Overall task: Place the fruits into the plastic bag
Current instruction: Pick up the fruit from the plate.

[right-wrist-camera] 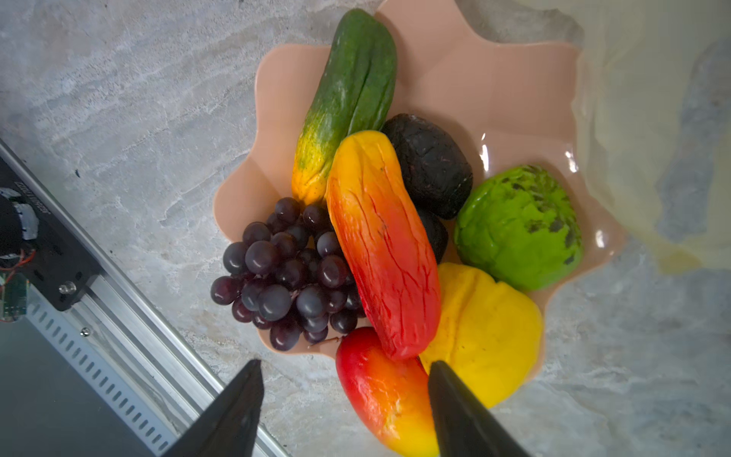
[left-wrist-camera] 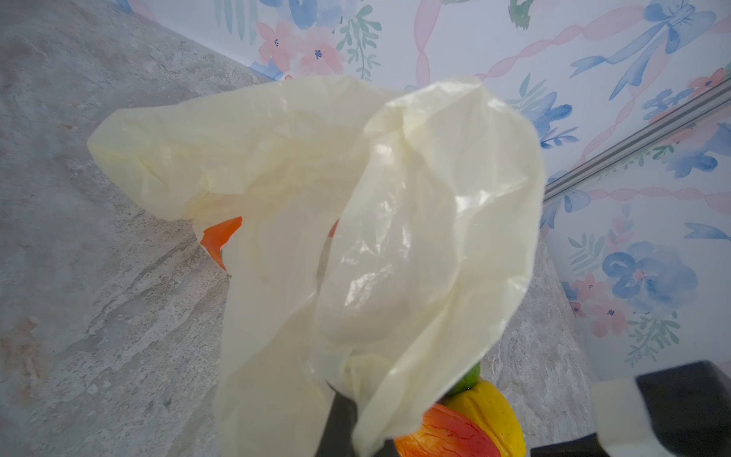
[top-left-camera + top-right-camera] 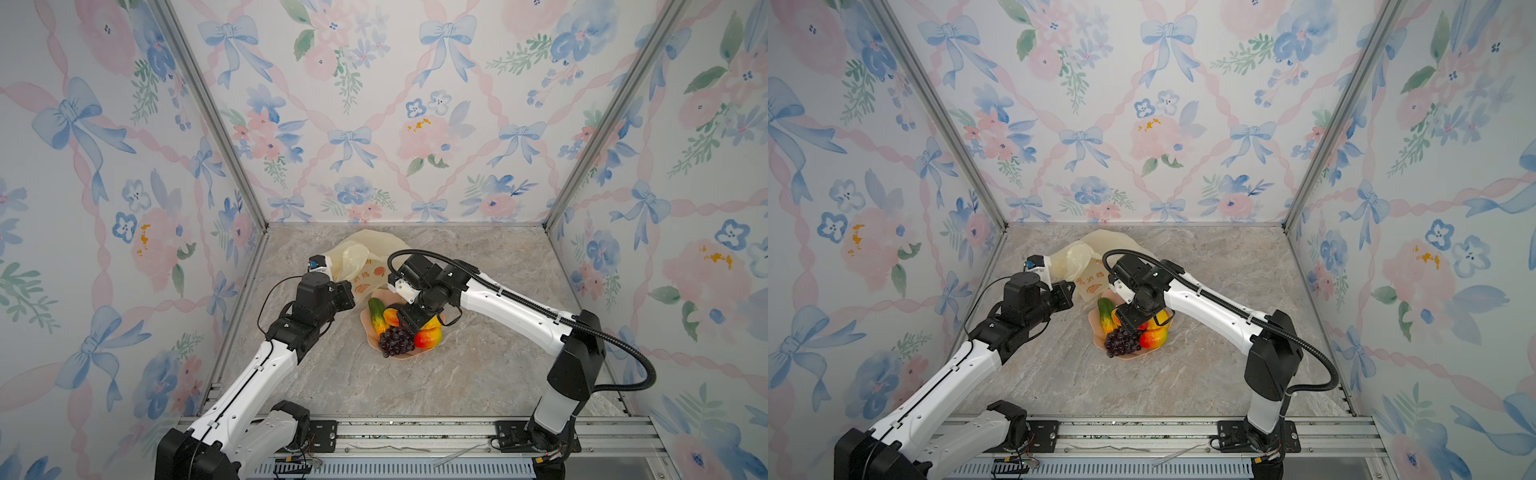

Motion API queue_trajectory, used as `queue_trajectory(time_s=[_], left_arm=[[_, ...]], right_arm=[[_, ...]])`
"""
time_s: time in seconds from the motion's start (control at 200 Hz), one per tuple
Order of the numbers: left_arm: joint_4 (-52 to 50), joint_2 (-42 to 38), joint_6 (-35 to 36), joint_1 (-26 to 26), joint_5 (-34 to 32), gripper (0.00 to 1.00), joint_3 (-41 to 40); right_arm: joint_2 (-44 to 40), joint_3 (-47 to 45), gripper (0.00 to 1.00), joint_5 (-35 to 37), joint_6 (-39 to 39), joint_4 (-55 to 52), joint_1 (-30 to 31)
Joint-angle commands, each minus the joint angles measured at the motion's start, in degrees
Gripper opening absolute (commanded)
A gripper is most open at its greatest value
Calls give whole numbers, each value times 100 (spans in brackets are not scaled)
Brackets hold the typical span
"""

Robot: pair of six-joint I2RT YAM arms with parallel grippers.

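Pale-yellow plastic bag (image 2: 356, 198) hangs pinched in the left gripper (image 2: 341, 403) while the right gripper (image 1: 345, 363) gapes astride a mango (image 1: 379, 395).

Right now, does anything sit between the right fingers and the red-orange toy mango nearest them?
Nothing visible does. The right gripper is open, fingers either side of that mango, which lies at the salmon-pink scalloped bowl's rim; the longer mango only overlaps its far end.

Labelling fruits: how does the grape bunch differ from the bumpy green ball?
The grape bunch is dark purple, many small smooth spheres; the green ball is one bright, rough lump. The grape bunch overhangs the rim of the pink bowl; the green ball sits inside, toward the plastic bag. Both lie in it.
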Motion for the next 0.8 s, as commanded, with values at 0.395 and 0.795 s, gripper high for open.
queue_trajectory(time_s=[0.395,0.795], left_arm=[[43,126,23,45,191,0,203],[52,238,23,92,224,0,252]], right_arm=[[920,753,61,-381,-605,-387,-297],[1194,851,53,-711,-720,-445,-368]])
